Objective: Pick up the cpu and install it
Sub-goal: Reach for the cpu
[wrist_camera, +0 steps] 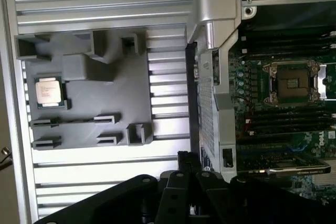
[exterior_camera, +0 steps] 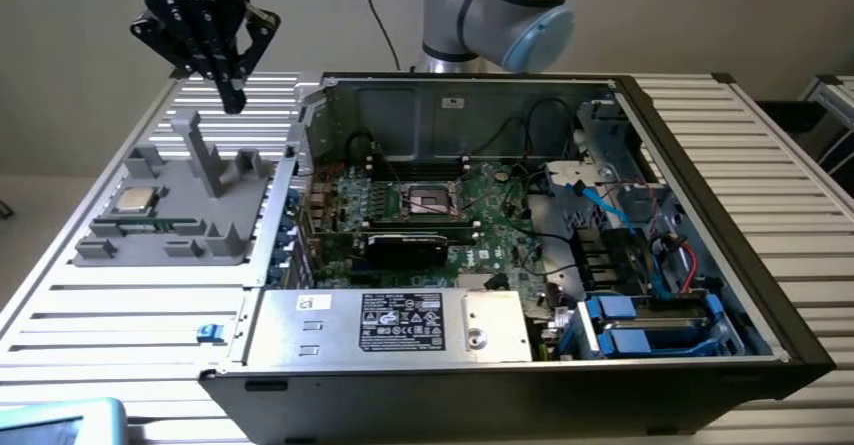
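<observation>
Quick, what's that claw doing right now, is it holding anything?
The gripper: closed, holding nothing. It hangs over the grey tray, where the chip lies untouched.

Slatted metal table [exterior_camera: 120, 315] carries grey parts holder [exterior_camera: 200, 220], open computer case [exterior_camera: 534, 383] beside it

Black gripper, grey holder, silver stripes and board green

The gripper [exterior_camera: 235, 97] is matt black with white lettering. Nearest it, the holder [exterior_camera: 200, 220] is plain mid-grey, and the cpu [exterior_camera: 135, 201] shows silver-grey with a thin tan edge. The worktop [exterior_camera: 120, 315] is pale silver, ribbed in parallel stripes. Farther from the gripper, the computer case [exterior_camera: 467, 400] is black outside and bare silver inside, with a dark green motherboard [exterior_camera: 501, 230], blue drive brackets [exterior_camera: 627, 330] and red wires [exterior_camera: 687, 265].
</observation>
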`<state>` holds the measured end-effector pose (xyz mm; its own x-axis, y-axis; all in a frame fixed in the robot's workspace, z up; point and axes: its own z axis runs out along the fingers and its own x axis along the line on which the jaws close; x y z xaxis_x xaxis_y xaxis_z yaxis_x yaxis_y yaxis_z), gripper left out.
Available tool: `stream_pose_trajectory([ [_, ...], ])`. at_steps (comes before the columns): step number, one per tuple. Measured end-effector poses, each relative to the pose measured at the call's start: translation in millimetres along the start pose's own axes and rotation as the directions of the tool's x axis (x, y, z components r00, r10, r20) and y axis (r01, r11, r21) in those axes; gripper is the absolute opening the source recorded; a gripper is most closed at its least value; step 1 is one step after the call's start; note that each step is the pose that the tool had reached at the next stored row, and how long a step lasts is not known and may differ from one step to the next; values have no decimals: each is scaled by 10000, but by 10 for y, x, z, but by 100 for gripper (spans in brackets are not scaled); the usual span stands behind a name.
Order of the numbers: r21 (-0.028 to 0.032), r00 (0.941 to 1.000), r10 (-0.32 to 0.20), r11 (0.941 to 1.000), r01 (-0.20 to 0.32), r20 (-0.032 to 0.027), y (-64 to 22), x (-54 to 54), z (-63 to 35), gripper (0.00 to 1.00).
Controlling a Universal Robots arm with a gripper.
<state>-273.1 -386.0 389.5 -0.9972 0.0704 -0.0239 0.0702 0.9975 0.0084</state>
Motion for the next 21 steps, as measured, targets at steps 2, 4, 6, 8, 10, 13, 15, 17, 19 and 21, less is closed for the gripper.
stream_pose_trajectory([
  [2, 25, 10000, -2, 10000, 2, 4, 11, 78, 5, 11],
  [4, 37, 10000, -1, 10000, 1, 6, 22, 167, 9, 11],
  [6, 42, 10000, -2, 10000, 2, 6, 30, 257, 13, 11],
  [8, 43, 10000, -1, 10000, 1, 6, 34, 348, 18, 11],
  [10, 42, 10000, -2, 10000, 2, 6, 35, 440, 23, 11],
  [13, 42, 10000, -1, 10000, 1, 6, 28, 579, 26, 11],
  [15, 43, 10000, -1, 10000, 1, 5, 23, 669, 28, 11],
  [17, 43, 10000, -2, 10000, 2, 6, 19, 760, 30, 11],
  [19, 45, 10000, -2, 10000, 2, 6, 17, 850, 32, 11],
  [21, 46, 10000, -2, 10000, 2, 6, 17, 942, 36, 11],
])
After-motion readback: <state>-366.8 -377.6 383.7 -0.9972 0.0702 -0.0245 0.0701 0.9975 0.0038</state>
